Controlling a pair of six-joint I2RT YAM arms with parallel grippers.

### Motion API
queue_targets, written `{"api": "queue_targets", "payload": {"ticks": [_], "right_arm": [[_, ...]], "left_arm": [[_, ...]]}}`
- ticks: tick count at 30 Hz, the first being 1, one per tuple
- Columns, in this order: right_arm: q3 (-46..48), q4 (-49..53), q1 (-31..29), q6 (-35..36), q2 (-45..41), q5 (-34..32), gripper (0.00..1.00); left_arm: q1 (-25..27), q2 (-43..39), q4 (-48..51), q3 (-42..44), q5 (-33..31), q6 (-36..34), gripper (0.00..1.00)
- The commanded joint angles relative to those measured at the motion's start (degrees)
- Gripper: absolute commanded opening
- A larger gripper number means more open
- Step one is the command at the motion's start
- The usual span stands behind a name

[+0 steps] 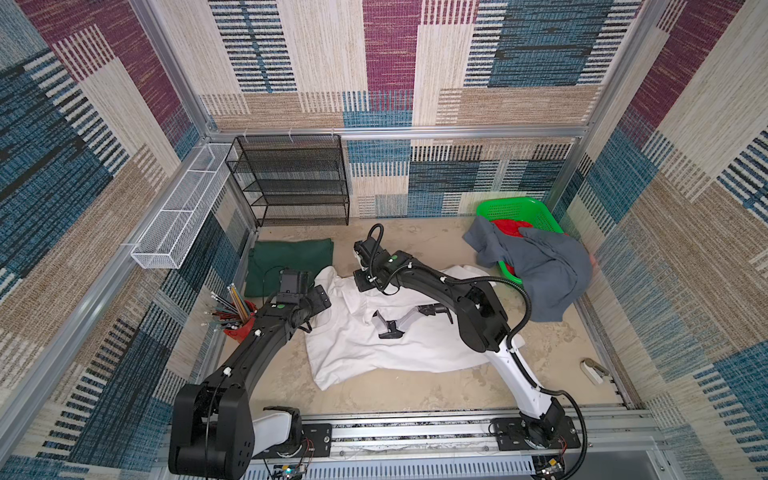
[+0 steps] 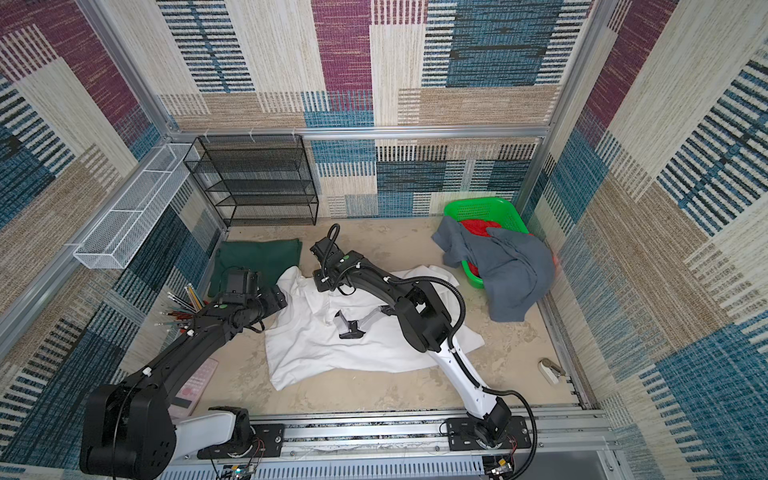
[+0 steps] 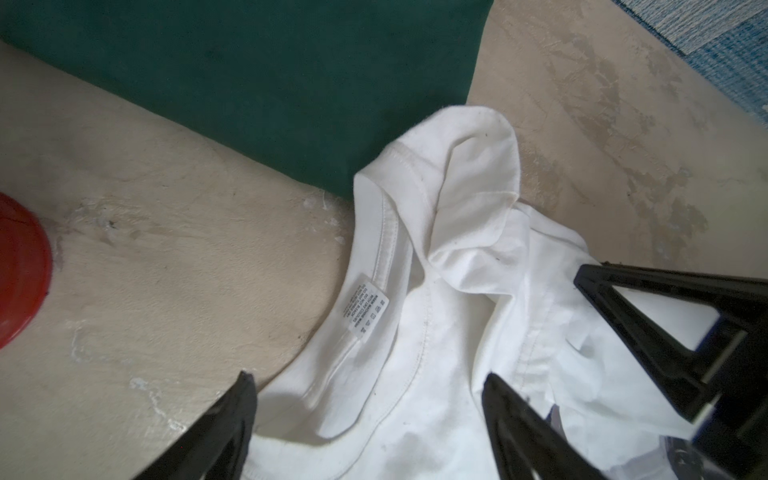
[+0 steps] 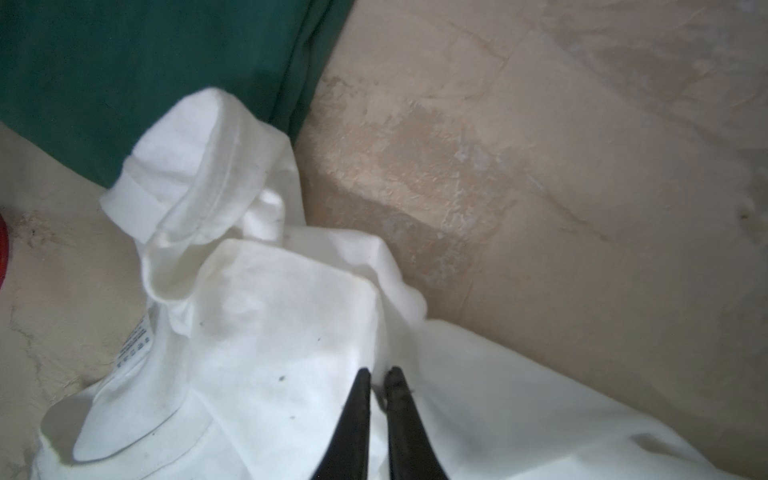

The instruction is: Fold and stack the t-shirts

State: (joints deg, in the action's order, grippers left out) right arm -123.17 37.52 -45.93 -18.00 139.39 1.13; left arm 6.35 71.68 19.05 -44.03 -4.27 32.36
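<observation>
Pinching a fold of the white t-shirt (image 1: 374, 349), crumpled mid-counter (image 1: 415, 249), with the right end effector (image 4: 380, 370), tips nearly together. Poised at its collar (image 3: 386, 249) with the left end effector (image 3: 368, 376) spread wide. Touching the folded green t-shirt (image 1: 291, 262); over the basket (image 1: 515, 208), the grey t-shirt (image 1: 548, 270).

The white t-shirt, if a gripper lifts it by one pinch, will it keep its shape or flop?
Probably floppy: the white t-shirt lies rumpled, with a sleeve curled over on itself. Pushed, it would likely bunch rather than slide, as its creases suggest.
</observation>
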Motion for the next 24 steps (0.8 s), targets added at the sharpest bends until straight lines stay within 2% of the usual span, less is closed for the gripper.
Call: {"api": "queue_targets", "payload": {"ticks": [1, 8, 10, 16, 20, 24], "right_arm": [[-0.11, -0.93, -0.12, -0.20, -0.12, 1.41, 0.22], [-1.94, -0.11, -0.12, 0.12, 2.14, 0.49, 0.32], [-2.46, 0.10, -0.12, 0.21, 2.59, 0.04, 0.31], [-2.67, -0.19, -0.12, 0.30, 2.31, -0.42, 0.15], [-1.26, -0.77, -0.20, 0.35, 0.40, -0.42, 0.00], [0.63, -0.61, -0.86, 0.31, -2.05, -0.86, 0.00]], "left_arm": [[-0.11, -0.28, -0.11, 0.09, 0.31, -0.31, 0.86], [-0.11, -0.46, 0.14, 0.35, 0.19, -0.45, 0.86], [-0.12, -0.48, 0.27, 0.44, 0.19, -0.50, 0.86], [-0.11, -0.95, 0.64, 0.35, 0.01, -0.49, 0.86], [-0.11, -1.58, 0.67, 0.57, -0.24, -0.53, 0.86], [-0.11, -1.74, 0.73, 0.61, -0.35, -0.50, 0.86]]}}
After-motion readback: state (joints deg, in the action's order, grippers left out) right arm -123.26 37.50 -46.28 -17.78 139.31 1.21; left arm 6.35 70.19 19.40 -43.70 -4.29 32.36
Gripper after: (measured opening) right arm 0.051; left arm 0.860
